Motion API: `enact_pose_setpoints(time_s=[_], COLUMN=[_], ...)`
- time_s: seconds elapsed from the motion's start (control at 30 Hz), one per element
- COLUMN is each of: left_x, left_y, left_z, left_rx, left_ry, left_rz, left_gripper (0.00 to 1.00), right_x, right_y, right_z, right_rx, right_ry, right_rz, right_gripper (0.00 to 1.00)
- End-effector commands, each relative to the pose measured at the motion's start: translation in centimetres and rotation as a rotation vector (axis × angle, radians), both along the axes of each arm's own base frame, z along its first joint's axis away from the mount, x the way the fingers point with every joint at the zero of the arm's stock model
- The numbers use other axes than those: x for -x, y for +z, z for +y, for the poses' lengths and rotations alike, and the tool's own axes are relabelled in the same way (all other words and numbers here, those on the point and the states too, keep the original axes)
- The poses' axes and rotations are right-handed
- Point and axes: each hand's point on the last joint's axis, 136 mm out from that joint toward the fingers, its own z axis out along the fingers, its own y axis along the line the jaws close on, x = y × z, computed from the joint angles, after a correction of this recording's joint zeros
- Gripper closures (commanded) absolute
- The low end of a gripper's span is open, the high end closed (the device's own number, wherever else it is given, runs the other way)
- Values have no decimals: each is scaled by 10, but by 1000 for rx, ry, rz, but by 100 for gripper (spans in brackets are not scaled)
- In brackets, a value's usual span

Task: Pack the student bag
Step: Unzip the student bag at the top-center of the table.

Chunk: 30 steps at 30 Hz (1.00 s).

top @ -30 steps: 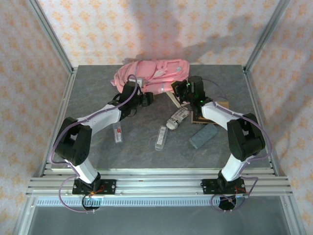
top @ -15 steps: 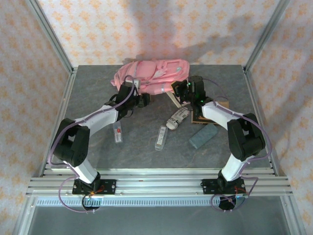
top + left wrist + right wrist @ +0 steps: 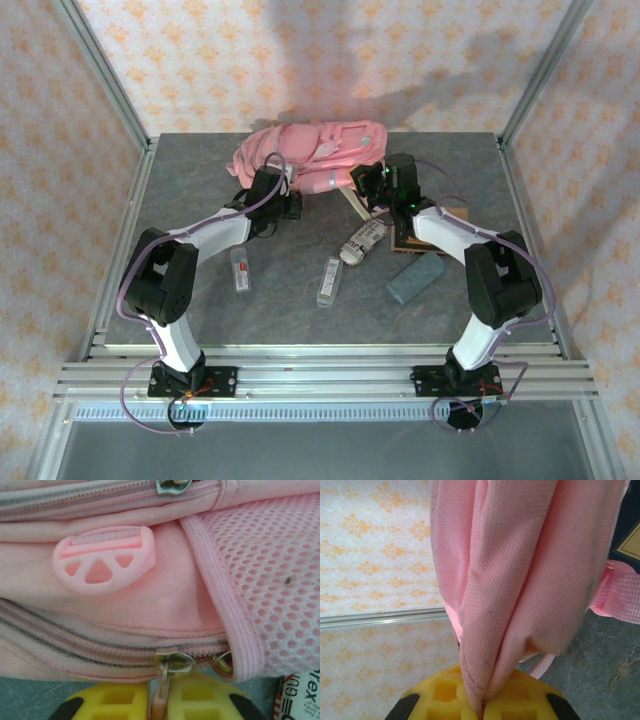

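1. The left gripper (image 3: 159, 702) is closed, pinching a zip pull (image 3: 162, 680) low on the student bag (image 3: 165, 605);
2. the right gripper (image 3: 480, 702) is clamped on a fold of its pink fabric;
3. the bag lies far back on the table (image 3: 190, 200), centred.

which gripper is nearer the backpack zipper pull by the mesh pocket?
Left. The left gripper is shut on the zipper pull at the near edge of the pink backpack; the right gripper pinches a fabric fold further right, off that zipper.

matt cloth student bag (image 3: 170, 595), rough mesh pocket (image 3: 270, 575)
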Motion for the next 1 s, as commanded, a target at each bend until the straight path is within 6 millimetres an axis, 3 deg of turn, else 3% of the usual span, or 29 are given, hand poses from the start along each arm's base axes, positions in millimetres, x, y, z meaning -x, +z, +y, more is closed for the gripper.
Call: enact_pose_setpoints(time_s=[0.0,0.33,0.6,0.67,0.83,0.97], left_x=[-3,-1,20,27,44,54], left_y=[4,15,5,4,6,13], left_z=[3,18,90,100,85,51], left_rx=[-28,-60,-63,-52,-16,-13], left_ry=[15,40,213,233,175,93], left_rz=[-11,-31,11,11,20,0], left_gripper=[97,100,100,100,100,100], right_x=[-9,-7,-12,-16,-30,-56], right_y=[53,42,5,-2,-24,-34], right_z=[7,4,-34,-44,-58,-68], right_rx=[-58,-33,19,30,59,93], right_ry=[25,24,-27,-42,-54,-78], right_rz=[-148,-132,-63,-53,-13,1], right_gripper=[100,100,100,100,100,100])
